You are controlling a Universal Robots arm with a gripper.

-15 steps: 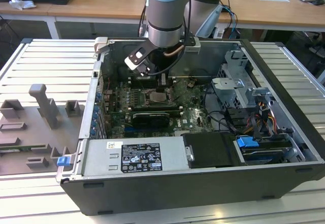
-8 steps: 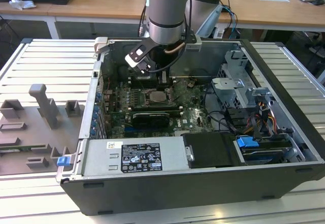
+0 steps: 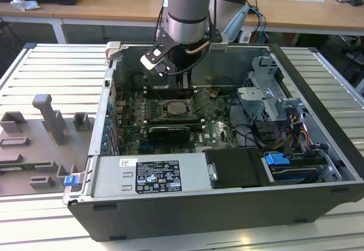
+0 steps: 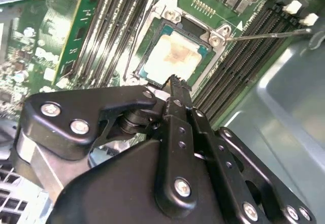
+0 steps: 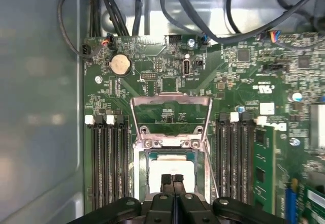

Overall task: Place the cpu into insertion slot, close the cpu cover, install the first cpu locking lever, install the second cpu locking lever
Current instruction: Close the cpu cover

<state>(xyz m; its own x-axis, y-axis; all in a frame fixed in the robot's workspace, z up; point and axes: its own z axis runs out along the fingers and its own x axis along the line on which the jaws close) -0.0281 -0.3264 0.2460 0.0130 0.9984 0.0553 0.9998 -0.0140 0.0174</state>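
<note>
The cpu (image 5: 161,167) lies flat in the insertion slot (image 5: 143,174), its pale metal face (image 4: 172,56) up. The cpu cover (image 5: 171,100) is swung back off the socket, and through its window I see green board. A thin locking lever (image 4: 269,33) sticks up and away beside the socket; in the first wrist view that lever (image 5: 212,170) runs along the socket's side. My gripper (image 5: 171,178) is shut with nothing between its fingers, its tips (image 4: 175,82) just over the chip's near edge. In the exterior view the gripper (image 3: 182,83) hangs inside the case above the socket (image 3: 178,107).
Memory slots (image 5: 109,158) flank the socket, with a green memory module (image 5: 260,158) on one side. Black cables (image 5: 203,10) cross beyond the board. The grey case wall (image 5: 40,107) is close. A power supply (image 3: 153,174) and a drive cage (image 3: 267,91) sit inside the case.
</note>
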